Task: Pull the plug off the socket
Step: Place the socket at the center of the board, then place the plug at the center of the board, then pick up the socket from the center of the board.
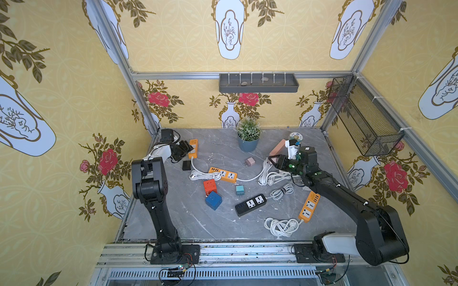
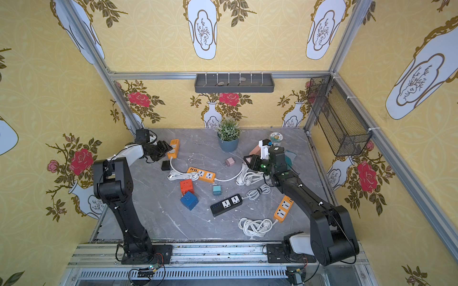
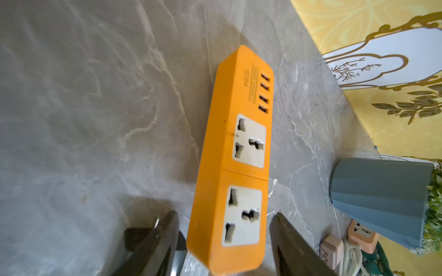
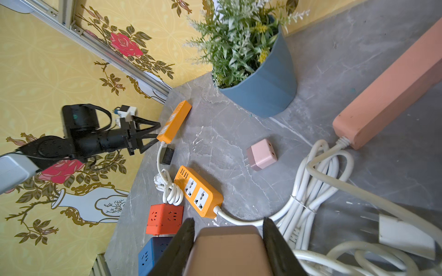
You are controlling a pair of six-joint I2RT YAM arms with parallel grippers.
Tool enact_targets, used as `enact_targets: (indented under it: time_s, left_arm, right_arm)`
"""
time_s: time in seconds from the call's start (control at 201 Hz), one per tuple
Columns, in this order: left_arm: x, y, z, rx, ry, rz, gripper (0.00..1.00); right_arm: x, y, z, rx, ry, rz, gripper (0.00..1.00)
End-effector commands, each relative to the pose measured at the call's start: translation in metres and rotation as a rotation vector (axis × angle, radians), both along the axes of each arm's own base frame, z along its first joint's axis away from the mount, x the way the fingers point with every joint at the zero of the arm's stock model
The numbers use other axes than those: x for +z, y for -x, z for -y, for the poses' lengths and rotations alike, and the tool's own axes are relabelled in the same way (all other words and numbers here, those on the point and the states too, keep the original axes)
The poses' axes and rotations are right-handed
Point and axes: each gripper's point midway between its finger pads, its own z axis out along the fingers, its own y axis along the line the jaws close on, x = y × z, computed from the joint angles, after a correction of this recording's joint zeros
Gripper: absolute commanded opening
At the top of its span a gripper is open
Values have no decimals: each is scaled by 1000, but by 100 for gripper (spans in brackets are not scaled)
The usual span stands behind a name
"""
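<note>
Seemingly the pull is done: on the grey table (image 1: 223,222), the orange power strip (image 1: 193,148) lies flat near the far left corner, with both sockets facing up and bare. Its long axis runs away from the robot, with the USB ports toward the back wall and the cord end nearest. The left claw (image 3: 225,215) straddles that cord end, jaws parted and clear of both sides (released, I judge, since bare sockets need no bracing). The right claw (image 4: 228,219), well apart, is clenched on a pinkish-brown block (image 4: 227,248). The black plug (image 1: 186,165) lies just beside the cord; I cannot tell which way its prongs point.
</note>
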Motion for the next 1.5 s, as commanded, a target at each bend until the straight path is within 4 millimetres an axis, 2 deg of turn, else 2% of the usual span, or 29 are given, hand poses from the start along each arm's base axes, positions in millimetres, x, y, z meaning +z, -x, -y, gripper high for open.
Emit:
enact_targets:
  time_s: [0.0,0.115,0.234,0.319,0.368,0.538,0.662,0.782,0.827,0.916,0.981,1.16,1.245,1.339,1.424,1.494]
  left_arm:
    - [11,16,-22,14,-141,-20,68]
    - [42,30,-25,4,-193,49,68]
    - [74,52,-11,-21,-190,162,68]
    - [98,73,10,-71,-214,248,68]
    - [107,86,24,-102,-226,279,68]
    - [135,131,70,-160,-214,407,68]
    - [135,157,86,-136,-133,466,67]
    - [131,168,87,-115,-87,479,67]
    - [129,171,88,-115,-80,477,67]
    - [132,173,90,-118,-58,484,67]
    - [136,173,94,-118,-26,492,67]
    - [157,169,113,-151,97,539,67]
    - [170,168,123,-189,110,575,67]
    - [181,168,134,-240,120,610,67]
    - [186,167,147,-295,101,633,67]
    - [187,167,160,-347,75,646,67]
  right_arm:
    - [0,-1,-14,54,-72,-20,28]
    - [-20,-2,-31,101,-59,-95,28]
    - [-51,2,-62,175,33,-182,29]
    - [-75,4,-86,225,118,-242,29]
    - [-86,3,-97,237,155,-269,30]
    - [-118,-13,-116,194,293,-326,33]
    - [-134,-25,-125,157,364,-361,36]
    - [-149,-37,-132,122,385,-397,36]
    - [-151,-40,-136,122,383,-399,42]
    - [-142,-46,-145,130,378,-371,57]
    - [-130,-51,-149,138,376,-337,64]
    - [-66,-57,-136,124,398,-150,72]
    - [-32,-53,-119,85,413,-46,72]
    - [1,-44,-87,2,438,69,72]
    - [18,-39,-51,-96,440,137,72]
    - [23,-38,-14,-187,393,130,72]
